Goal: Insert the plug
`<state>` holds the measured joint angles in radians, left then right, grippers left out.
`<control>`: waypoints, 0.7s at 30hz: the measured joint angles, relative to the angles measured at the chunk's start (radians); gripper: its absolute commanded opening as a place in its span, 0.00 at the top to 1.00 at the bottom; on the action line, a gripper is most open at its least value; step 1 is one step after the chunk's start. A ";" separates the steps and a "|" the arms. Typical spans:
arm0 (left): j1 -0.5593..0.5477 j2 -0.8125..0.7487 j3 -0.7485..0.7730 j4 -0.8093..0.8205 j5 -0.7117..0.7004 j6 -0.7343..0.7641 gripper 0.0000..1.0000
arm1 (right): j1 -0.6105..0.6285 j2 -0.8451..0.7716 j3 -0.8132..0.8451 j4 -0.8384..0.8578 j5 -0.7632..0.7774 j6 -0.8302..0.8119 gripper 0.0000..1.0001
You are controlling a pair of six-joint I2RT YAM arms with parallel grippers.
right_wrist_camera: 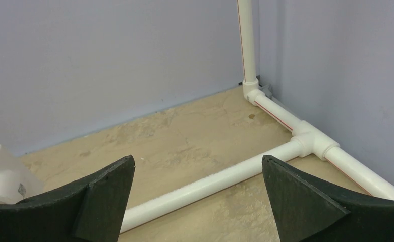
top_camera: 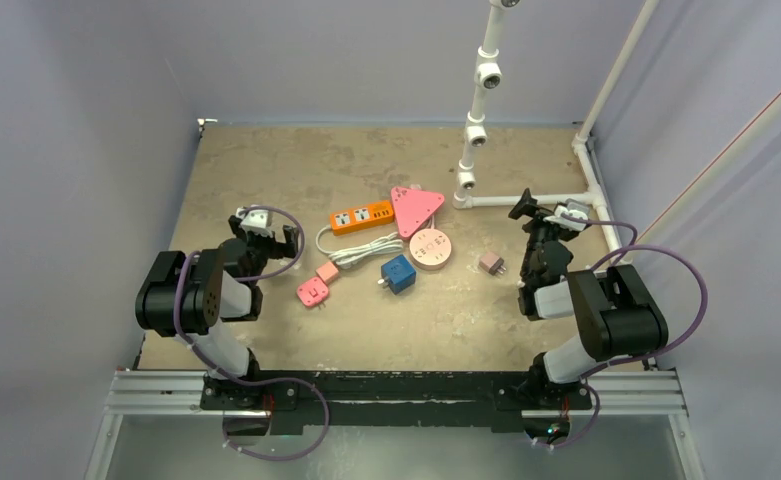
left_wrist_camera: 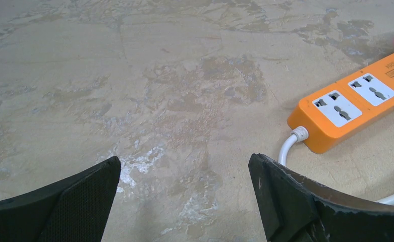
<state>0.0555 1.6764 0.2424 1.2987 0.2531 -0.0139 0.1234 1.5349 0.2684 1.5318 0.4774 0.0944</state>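
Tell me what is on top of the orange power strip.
On the orange power strip only two white sockets show, both empty. Whether the pink triangle overlaps its end, I cannot tell.

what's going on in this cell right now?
Two arms are set up to insert a plug, and nothing is picked up yet. The left gripper and right gripper are both open and empty. The left one hovers over bare table near the orange power strip. The right one faces the white pipe frame in the corner. A blue plug, a pink plug and a brown plug lie loose.
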 measured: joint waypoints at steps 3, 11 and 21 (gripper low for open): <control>0.000 0.000 0.000 0.000 0.000 0.000 0.01 | 0.000 0.000 0.000 0.000 0.000 0.005 0.01; 0.000 0.000 0.000 0.001 0.000 0.000 0.01 | 0.000 0.000 0.000 0.000 0.001 0.012 0.01; 0.023 -0.051 0.027 -0.079 0.033 -0.005 0.01 | 0.002 -0.381 -0.022 -0.042 -0.047 0.027 0.01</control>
<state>0.0784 1.6253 0.2691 1.2194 0.2859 -0.0193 0.1253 1.1538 0.2466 1.4902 0.4301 0.1219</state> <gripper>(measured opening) 0.993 0.987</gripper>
